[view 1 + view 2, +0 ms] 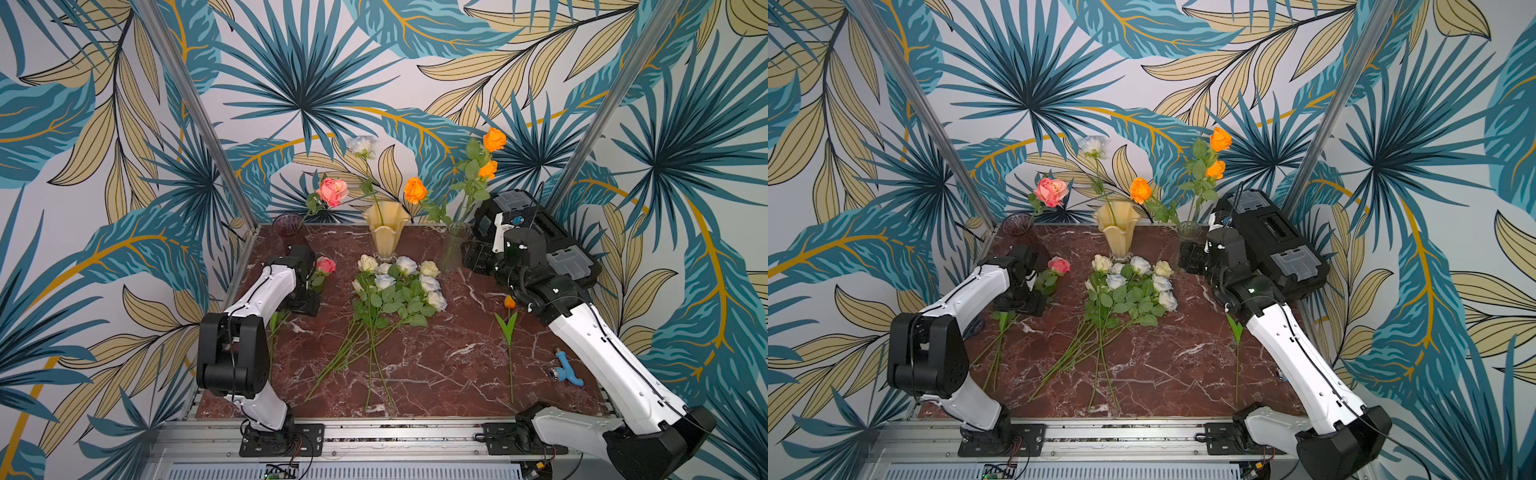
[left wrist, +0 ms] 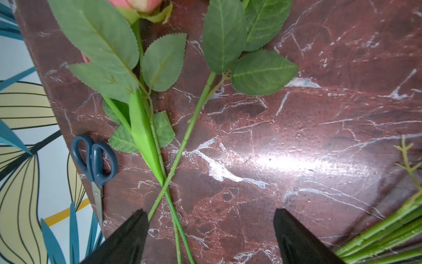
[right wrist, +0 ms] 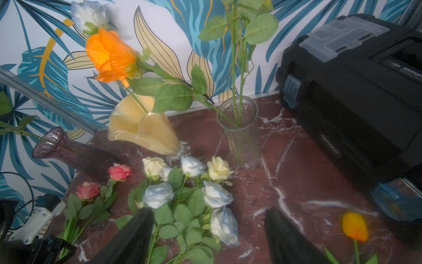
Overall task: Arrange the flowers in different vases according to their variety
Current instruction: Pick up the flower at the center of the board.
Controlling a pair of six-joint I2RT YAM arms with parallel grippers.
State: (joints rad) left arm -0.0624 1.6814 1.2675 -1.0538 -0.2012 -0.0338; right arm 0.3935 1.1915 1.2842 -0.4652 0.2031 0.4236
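The left fingers (image 2: 127, 237) stood wide apart and empty over crossed green stems of the pink roses (image 1: 326, 264), which lay on the glossy red-brown marble tabletop (image 1: 436, 365), blooms far, stems near. The right fingers (image 3: 132, 235) were also apart, gripping nothing, beside the clear glass cylinder (image 1: 455, 245) that held upright orange roses (image 1: 494, 139). The white roses (image 1: 399, 282) lay fanned at the middle, heads toward the ruffled cream-yellow vase (image 1: 384, 237). The ribbed purple vase (image 1: 286, 226) stood far left. The orange tulip (image 1: 510, 302) lay at the right, bud far.
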